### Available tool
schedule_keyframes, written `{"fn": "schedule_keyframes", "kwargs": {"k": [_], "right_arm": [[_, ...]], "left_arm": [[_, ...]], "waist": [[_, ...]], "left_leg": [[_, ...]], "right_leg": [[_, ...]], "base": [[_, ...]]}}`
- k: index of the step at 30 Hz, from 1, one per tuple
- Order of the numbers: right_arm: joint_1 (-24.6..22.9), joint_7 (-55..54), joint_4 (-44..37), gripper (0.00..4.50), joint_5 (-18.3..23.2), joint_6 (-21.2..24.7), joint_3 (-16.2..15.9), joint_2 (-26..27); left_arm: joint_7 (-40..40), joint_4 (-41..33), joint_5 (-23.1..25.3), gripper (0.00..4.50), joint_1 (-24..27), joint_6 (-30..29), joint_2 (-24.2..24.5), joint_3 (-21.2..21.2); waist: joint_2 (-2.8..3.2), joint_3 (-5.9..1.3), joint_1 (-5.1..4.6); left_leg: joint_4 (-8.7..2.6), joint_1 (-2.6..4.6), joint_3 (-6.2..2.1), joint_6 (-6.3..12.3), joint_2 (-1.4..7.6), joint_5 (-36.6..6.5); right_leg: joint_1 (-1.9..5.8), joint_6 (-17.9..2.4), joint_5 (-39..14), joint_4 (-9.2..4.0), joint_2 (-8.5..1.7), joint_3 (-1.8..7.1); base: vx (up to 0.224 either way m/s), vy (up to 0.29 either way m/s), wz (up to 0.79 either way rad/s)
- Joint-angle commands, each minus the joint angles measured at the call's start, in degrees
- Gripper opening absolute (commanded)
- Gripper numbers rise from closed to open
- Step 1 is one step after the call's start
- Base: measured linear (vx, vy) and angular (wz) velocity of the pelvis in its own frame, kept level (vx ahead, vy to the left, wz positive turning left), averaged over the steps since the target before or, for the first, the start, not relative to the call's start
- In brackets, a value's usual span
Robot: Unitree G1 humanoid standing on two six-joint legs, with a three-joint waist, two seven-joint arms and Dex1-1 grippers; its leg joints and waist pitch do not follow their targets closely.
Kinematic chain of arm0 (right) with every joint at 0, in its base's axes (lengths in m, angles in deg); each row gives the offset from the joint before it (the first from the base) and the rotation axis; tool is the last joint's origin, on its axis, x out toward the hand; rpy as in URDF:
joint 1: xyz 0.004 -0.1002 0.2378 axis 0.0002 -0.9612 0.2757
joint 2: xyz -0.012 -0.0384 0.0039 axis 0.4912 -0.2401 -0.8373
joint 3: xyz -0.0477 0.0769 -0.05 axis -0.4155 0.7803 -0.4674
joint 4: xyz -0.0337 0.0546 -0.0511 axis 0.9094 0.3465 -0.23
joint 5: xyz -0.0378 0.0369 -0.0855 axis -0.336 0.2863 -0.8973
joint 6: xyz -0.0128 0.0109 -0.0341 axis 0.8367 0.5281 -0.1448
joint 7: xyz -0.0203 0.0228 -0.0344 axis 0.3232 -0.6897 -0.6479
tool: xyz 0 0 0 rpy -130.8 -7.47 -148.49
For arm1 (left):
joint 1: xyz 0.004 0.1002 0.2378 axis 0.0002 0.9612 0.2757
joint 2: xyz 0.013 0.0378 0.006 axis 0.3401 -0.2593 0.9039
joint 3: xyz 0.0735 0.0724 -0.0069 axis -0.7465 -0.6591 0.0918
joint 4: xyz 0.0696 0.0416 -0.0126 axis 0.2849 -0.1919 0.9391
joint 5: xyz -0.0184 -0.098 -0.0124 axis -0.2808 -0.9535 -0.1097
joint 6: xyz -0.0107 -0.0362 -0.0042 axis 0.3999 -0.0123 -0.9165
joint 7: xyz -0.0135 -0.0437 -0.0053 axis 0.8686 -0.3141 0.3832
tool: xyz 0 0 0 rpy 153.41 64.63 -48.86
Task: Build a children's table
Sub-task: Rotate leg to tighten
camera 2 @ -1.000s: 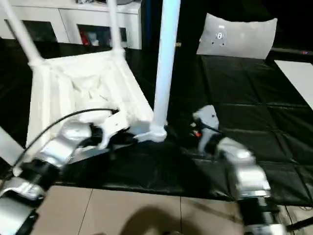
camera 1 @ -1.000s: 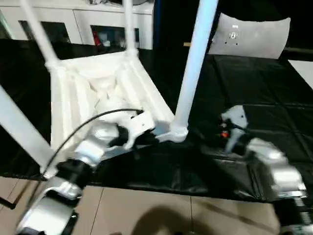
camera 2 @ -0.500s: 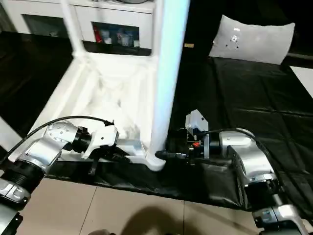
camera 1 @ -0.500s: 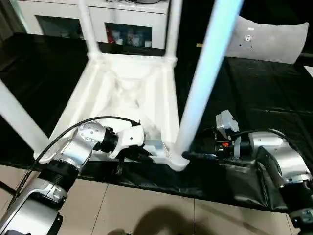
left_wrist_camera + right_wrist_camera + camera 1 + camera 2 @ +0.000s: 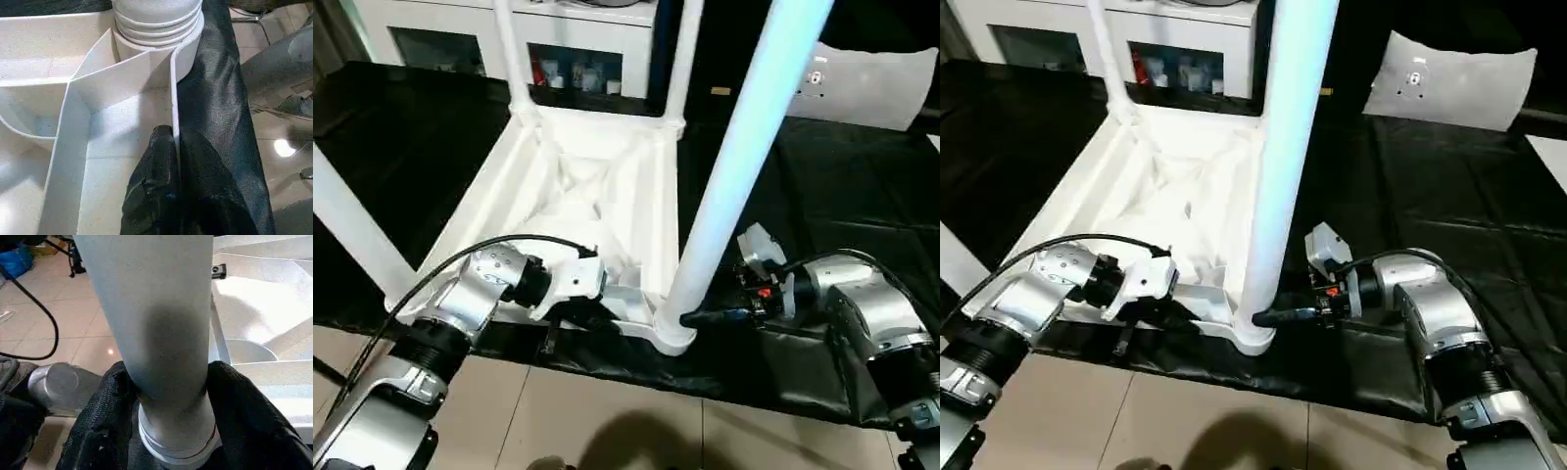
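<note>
On the black-covered bench [image 5: 862, 196] the children's table [image 5: 597, 196] lay upside down, its ribbed underside facing up and its legs standing up out of the round corner sockets. At the near right corner the nearest leg [image 5: 734, 166] rose tall and pale from its socket, just at the bench's front edge above the tiled floor [image 5: 607, 421]. From the right, the right gripper [image 5: 1278, 317] reached level toward the base of that leg, and in the right wrist view its two black fingers [image 5: 105, 421] sat on either side of the leg just above the ringed collar, the jaws drawn in against the leg's sides and holding it. From the left, the left gripper [image 5: 597, 318] lay at the table's near rim beside the same corner; the left wrist view showed its fingers [image 5: 159, 161] pressed together on the thin upright wall of the rim, one inside the rim and one outside against the black cover, so those jaws were pinched narrow on the rim, a little short of the socket. Beyond the bench stood a white cabinet [image 5: 578, 39] with shelves, and a flat white board [image 5: 867, 83] leaned at the far right.
</note>
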Motion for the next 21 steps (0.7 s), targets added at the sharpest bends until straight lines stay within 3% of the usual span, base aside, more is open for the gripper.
{"fn": "schedule_keyframes", "kwargs": {"k": [1,6,12,16,17,18,19,20,21], "right_arm": [[0.1,2.0,-0.2,2.01,0.3,0.2,-1.4,-0.4],[-1.2,2.7,-1.8,1.87,1.6,2.0,-1.3,-0.4],[-5.9,1.3,-6.9,1.87,4.2,5.9,0.1,-0.5],[-10.6,-4.8,-11.7,1.87,5.7,8.9,1.6,1.5],[-11.6,-6.8,-12.6,1.87,5.6,9.4,2.0,2.3],[-11.6,-6.8,-12.6,1.87,5.6,9.4,2.0,2.3],[-13.3,-13.5,-13.3,1.87,3.9,8.9,3.1,5.5],[-13.3,-13.5,-13.3,1.87,3.9,8.9,3.1,5.5],[-13.8,-15.4,-13.4,1.87,3.5,8.7,3.4,6.5]], "left_arm": [[1.6,-0.1,1.5,0.0,-0.5,1.0,-0.5,-2.4],[1.0,0.2,1.2,0.0,-0.4,0.2,-0.8,-1.7],[-3.5,-0.8,0.1,0.0,0.0,-6.1,-3.1,0.3],[-9.2,-1.6,-1.0,0.0,-0.2,-11.6,-6.3,2.5],[-10.4,-1.8,-1.0,0.0,-0.3,-12.8,-7.0,2.9],[-10.4,-1.8,-1.0,0.0,-0.3,-12.8,-7.0,2.9],[-13.6,-2.3,-0.6,0.0,-0.5,-15.4,-8.6,3.5],[-13.6,-2.3,-0.6,0.0,-0.5,-15.4,-8.6,3.5],[-14.4,-2.5,-0.5,0.0,-0.6,-16.2,-9.1,3.7]], "waist": [[-0.51,-3.66,-0.34],[-0.36,-3.67,-0.27],[-0.28,-3.75,0.29],[-0.31,-3.52,0.41],[-0.5,-3.37,0.22],[-0.46,-3.34,0.2],[-0.43,-3.15,-0.21],[-0.42,-3.14,-0.29],[-0.57,-3.12,-0.76]], "left_leg": [[-3.96,0.5,-1.2,4.85,4.37,-5.8],[-4.01,0.53,-1.23,4.36,4.35,-6.3],[-3.98,0.64,-1.13,4.64,4.52,-5.6],[-4.21,0.9,-1.12,3.33,4.39,-8.5],[-4.4,0.75,-1.3,2.58,4.26,-9.6],[-4.38,0.87,-1.32,2.4,4.2,-10.1],[-4.51,0.89,-1.35,1.87,4.2,-11.2],[-4.5,1.05,-1.47,1.63,4.08,-11.9],[-4.54,0.8,-1.66,1.45,3.82,-12.6]], "right_leg": [[3.12,-12.9,-11.9,-2.72,-4.92,4.16],[3.17,-12.5,-12.8,-2.82,-4.86,4.17],[3.21,-13.2,-10.7,-2.71,-4.96,4.24],[3.1,-11.2,-17.2,-3.66,-5.09,4.21],[3.24,-9.3,-21.6,-4.23,-5.22,4.18],[3.05,-8.9,-22.8,-4.41,-5.21,4.11],[2.87,-8.0,-25.2,-4.84,-5.23,4.14],[2.75,-7.5,-26.8,-5.09,-5.29,4.02],[3.03,-6.3,-29.9,-5.44,-5.35,3.73]], "base": [[0.0,0.0,0.0],[0.0,0.0,0.0],[0.0,0.0,0.0],[0.0,0.0,0.0],[0.0,0.0,0.0],[0.0,0.0,0.0],[0.0,0.0,0.0],[0.0,0.0,0.0],[0.0,0.0,0.0]]}}
